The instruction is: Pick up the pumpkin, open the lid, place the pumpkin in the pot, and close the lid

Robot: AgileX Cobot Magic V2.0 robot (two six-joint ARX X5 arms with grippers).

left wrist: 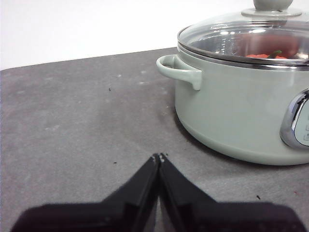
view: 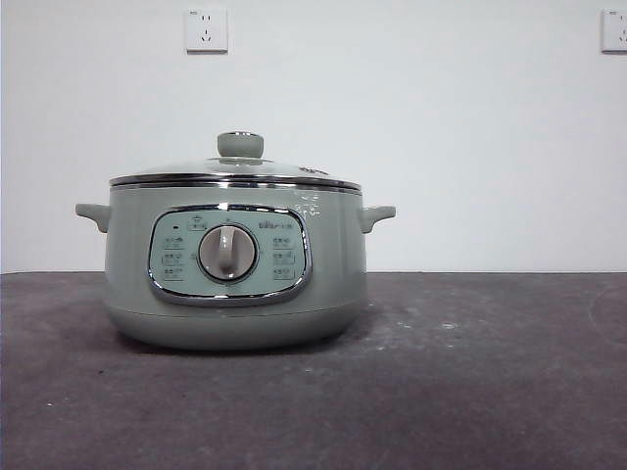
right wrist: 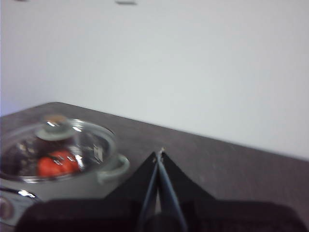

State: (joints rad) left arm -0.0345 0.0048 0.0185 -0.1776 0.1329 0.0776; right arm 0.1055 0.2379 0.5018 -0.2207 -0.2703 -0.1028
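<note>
Judged done: pumpkin [right wrist: 57, 164] inside pot [view: 235, 269], seen red through glass lid [view: 235, 174], seated on rim. Nothing apparently left. Left gripper [left wrist: 158, 157] low over table [view: 470, 372] beside pot, fingers clenched, empty. Right gripper [right wrist: 160, 153] raised, apart, fingers likewise pressed together. From front, pumpkin hidden; right wrist view blurred.

One pot [view: 235, 294] stands on the surface [view: 470, 392], with two side handles, one dial and one front panel. One lid [view: 235, 171] with one knob sits on it. One pumpkin [right wrist: 57, 163] shows through the lid's glass. Two wall sockets are on the wall. Two grippers appear: the left gripper [left wrist: 159, 157] and the right gripper [right wrist: 160, 153], both beside the pot.
</note>
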